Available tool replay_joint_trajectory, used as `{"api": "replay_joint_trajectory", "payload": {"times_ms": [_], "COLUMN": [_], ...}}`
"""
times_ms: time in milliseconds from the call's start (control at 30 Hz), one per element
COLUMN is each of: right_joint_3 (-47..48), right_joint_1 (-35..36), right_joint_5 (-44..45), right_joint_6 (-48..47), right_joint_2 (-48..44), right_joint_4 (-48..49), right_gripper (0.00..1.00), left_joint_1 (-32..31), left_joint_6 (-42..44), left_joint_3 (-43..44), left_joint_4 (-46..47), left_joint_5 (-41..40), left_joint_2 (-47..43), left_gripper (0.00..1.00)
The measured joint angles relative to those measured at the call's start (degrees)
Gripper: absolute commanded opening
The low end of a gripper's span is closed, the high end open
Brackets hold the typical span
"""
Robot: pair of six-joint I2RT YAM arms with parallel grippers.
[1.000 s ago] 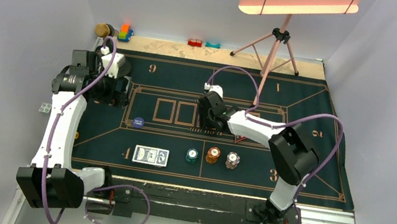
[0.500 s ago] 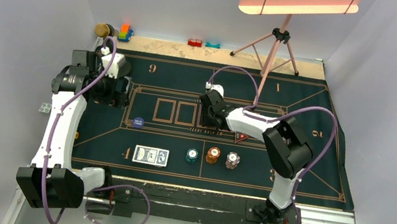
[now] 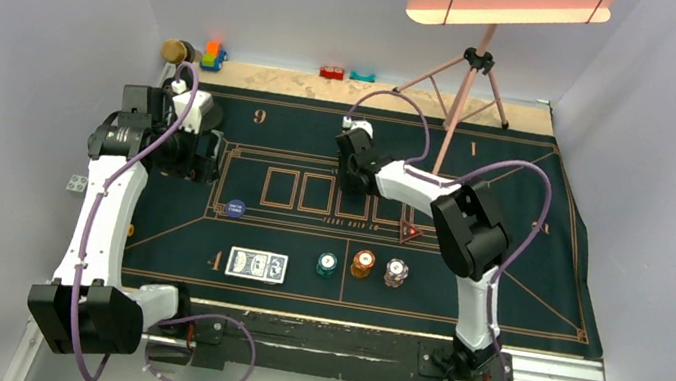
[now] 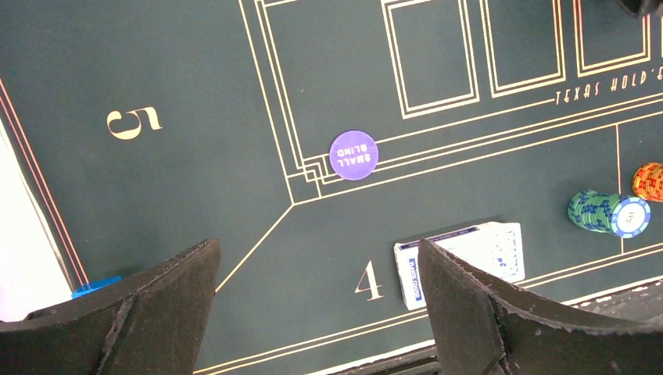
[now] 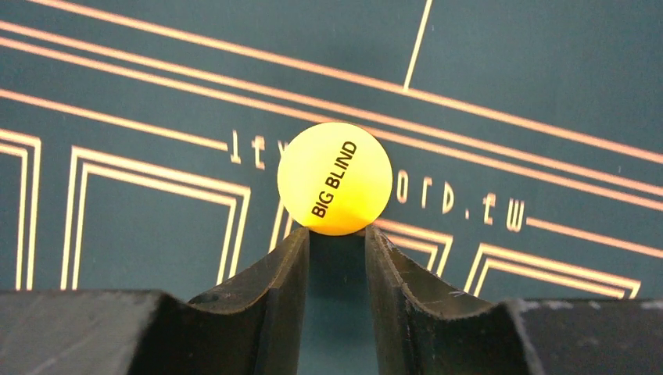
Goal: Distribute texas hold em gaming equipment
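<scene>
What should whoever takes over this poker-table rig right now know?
Left gripper: open, empty, hovering over the felt mat.
Right gripper: jaws narrowed, tips against the yellow BIG BLIND button by the mat's lettering; a grip cannot be confirmed.
Positions: purple SMALL BLIND button on a line corner; blue-backed cards by the 4; teal chips, orange chips and white chips in one row; red triangle marker beside the right arm.
Left to do: place the big blind, then share out cards and chips.

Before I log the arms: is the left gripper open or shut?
Open: in the left wrist view, the left gripper shows its fingers wide apart, holding nothing.
</scene>
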Motion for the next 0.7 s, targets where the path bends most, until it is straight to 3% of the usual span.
{"api": "replay_joint_trajectory", "payload": {"times_ms": [333, 567, 700], "right_joint_3": [16.9, 29.16, 31.8], "right_joint_1": [-2.27, -3.43, -3.65], "right_joint_5": [-2.49, -5.49, -6.32], "right_joint_6": [-3.04, -4.17, -4.96], "right_joint_2": [10.25, 16.81, 18.08], "right_joint_4": [-5.64, -12.0, -14.03], "right_gripper": [0.35, 0.42, 0.57], "left_joint_1": [0.0, 0.0, 0.0], "left_joint_6": [0.13, 0.15, 0.15], "left_joint_3": [0.0, -0.17, -0.17], "left_joint_4": [0.17, 0.35, 0.31], "left_joint_5": [-0.24, -0.63, -0.61], "left_joint_2": [0.0, 0.0, -0.07], "left_gripper": [1.0, 1.0, 1.0]}}
